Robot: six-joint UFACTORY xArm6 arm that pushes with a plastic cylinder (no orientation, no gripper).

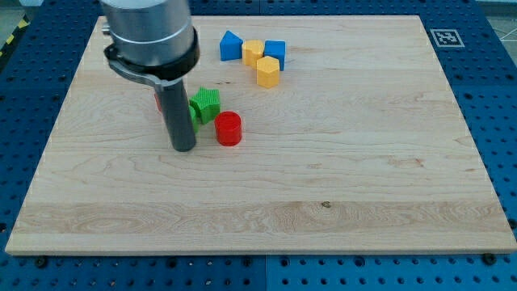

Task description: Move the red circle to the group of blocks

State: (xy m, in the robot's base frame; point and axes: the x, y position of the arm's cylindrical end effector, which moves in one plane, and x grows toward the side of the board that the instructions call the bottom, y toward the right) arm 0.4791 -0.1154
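Note:
The red circle [229,128] sits on the wooden board [323,162], left of centre. My tip [184,149] touches the board just to the view's left of the red circle, a short gap apart. A green star-like block [207,104] lies directly above the red circle, beside the rod. A bit of another red block [157,102] peeks out behind the rod on the view's left. The group lies toward the view's top: a blue triangle [231,46], a yellow block [253,52], a blue cube [275,51] and a second yellow block [268,72].
The arm's grey body [149,36] covers the board's upper left corner. A fiducial tag [443,37] sits off the board at the top right. Blue perforated table surrounds the board.

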